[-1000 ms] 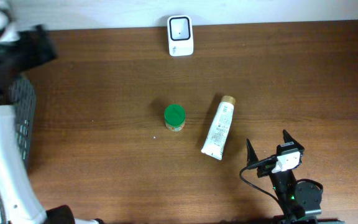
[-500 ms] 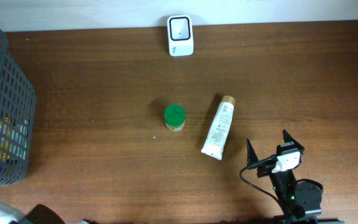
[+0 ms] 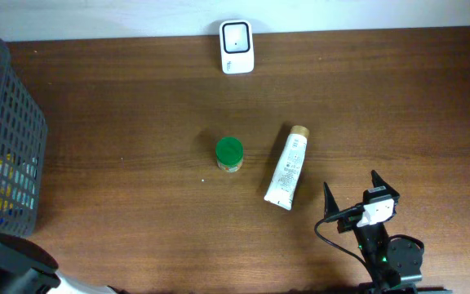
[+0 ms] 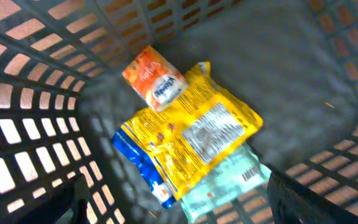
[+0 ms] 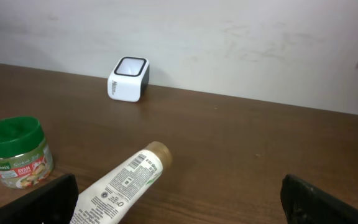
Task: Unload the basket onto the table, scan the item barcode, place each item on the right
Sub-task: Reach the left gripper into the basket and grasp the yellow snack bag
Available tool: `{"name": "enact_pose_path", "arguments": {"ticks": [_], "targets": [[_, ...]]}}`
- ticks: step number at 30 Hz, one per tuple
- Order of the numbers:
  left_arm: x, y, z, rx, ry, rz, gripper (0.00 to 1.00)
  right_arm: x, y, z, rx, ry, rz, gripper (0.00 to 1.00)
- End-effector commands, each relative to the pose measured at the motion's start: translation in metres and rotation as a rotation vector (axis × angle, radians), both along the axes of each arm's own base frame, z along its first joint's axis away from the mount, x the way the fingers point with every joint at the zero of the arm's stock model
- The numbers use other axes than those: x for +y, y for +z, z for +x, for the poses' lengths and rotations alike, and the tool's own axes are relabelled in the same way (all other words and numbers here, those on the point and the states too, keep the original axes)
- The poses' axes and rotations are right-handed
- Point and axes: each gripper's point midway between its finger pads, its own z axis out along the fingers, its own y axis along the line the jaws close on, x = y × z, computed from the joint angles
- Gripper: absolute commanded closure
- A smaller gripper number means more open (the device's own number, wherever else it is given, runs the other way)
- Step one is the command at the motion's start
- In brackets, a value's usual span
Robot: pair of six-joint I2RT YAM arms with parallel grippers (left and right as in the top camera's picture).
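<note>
Your left tool (image 4: 180,190), fingers spread apart, looks down into the dark grey mesh basket (image 4: 30,124), where a small orange carton (image 4: 156,79), a yellow foil packet (image 4: 197,140) and a pale green barcoded packet (image 4: 229,183) lie piled. Your right tool (image 3: 351,188) stands wide apart and empty near the white squeeze tube (image 3: 287,167); the green-lidded jar (image 3: 229,154) stands beside it, the white square scanner (image 3: 237,46) at the far edge of the tabletop (image 3: 121,98)

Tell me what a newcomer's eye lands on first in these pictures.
The white tube lying mid-table beside the green-lidded jar catches the eye first, with the white scanner standing at the far edge. At the left edge sits a dark basket, holding a bright yellow packet and an orange box.
</note>
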Motion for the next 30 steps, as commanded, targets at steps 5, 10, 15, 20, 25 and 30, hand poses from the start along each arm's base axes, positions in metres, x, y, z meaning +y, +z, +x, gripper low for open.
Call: {"name": "enact_pose_path", "arguments": {"ticks": [5,10,15,20,25,30], "targets": [[0.016,-0.063,0.025,0.126,-0.098,-0.021,0.13,0.0,-0.002,0.0,-0.002,0.001,-0.003,0.02],[0.004,-0.091,0.054,0.18,-0.226,-0.026,0.13,0.0,-0.002,0.0,-0.002,0.001,-0.003,0.02],[0.004,-0.119,0.056,0.244,-0.229,-0.05,0.15,0.0,-0.002,0.0,-0.002,0.001,-0.003,0.02],[-0.004,-0.147,0.065,0.25,-0.33,-0.117,0.12,0.0,-0.002,0.0,-0.002,0.001,-0.003,0.02],[-0.01,-0.168,0.063,0.273,-0.348,-0.169,0.13,0.0,-0.002,0.0,-0.002,0.001,-0.003,0.02],[-0.015,-0.196,0.049,0.347,-0.341,-0.219,0.14,0.0,-0.002,0.0,-0.002,0.001,-0.003,0.02]]}}
